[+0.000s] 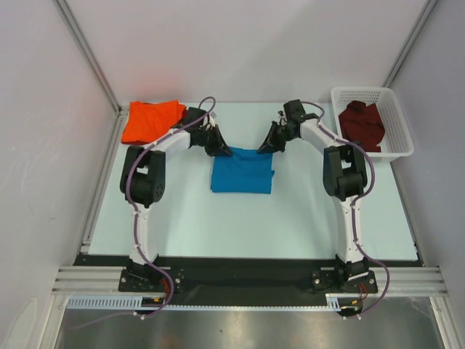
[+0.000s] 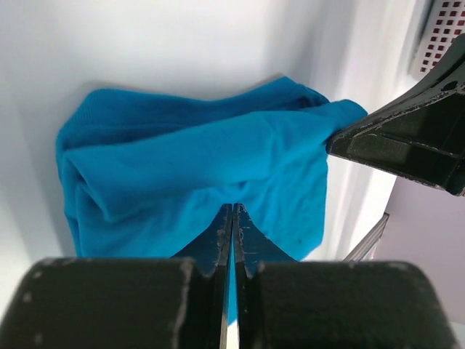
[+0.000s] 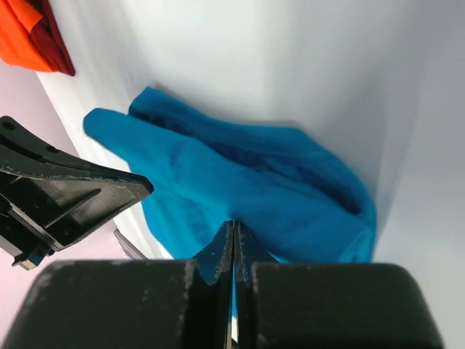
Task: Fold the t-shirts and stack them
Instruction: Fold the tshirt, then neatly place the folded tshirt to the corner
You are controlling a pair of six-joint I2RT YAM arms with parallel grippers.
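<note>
The blue t-shirt (image 1: 242,173) lies mid-way across the counter (image 1: 182,218). The left fingers (image 2: 216,243) and right fingers (image 3: 218,253) each pinch the far edge. The orange t-shirt (image 1: 150,120) rests far left, apparently atop something maroon. A maroon t-shirt (image 1: 363,123) sits in the basket (image 1: 398,116).

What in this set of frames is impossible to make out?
- Top view: how many maroon t-shirts fill the basket; they are bunched together.
- Top view: the blue t-shirt's far edge, under the left gripper and right gripper.
- Right wrist view: the orange t-shirt, cut off by the top-left edge.
</note>
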